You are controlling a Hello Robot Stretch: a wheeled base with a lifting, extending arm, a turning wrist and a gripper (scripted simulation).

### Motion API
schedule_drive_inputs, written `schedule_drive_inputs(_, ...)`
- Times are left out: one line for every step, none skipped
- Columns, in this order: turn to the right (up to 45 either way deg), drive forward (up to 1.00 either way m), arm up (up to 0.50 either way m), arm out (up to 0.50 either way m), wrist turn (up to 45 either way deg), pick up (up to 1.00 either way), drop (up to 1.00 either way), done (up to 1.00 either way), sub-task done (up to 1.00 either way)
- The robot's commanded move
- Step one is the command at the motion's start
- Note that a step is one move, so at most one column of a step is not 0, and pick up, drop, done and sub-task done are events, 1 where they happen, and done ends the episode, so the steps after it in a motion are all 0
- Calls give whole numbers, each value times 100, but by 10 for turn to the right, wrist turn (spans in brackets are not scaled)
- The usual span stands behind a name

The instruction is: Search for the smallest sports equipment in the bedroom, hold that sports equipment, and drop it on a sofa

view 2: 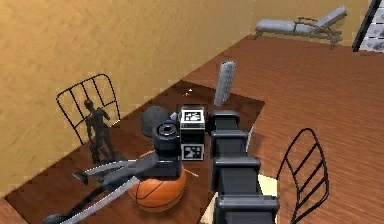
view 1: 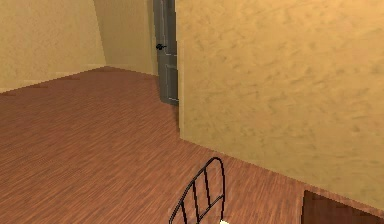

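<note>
Two thin fingers of the gripper reach across a dark wooden table. An orange basketball lies on the table right at them, so whether the gripper holds anything cannot be told. Nearby stand a dark figurine, a dark domed object and a grey upright cylinder. Wire-backed chairs flank the table. Around it are a reddish wood floor, mottled yellow walls, a grey door and a grey lounger.
</note>
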Motion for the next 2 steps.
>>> schedule_drive_inputs(0, 0, 0, 0, 450, 0, 0, 0, 0)
schedule_drive_inputs(0, 0, 0, 0, 150, 0, 0, 0, 0)
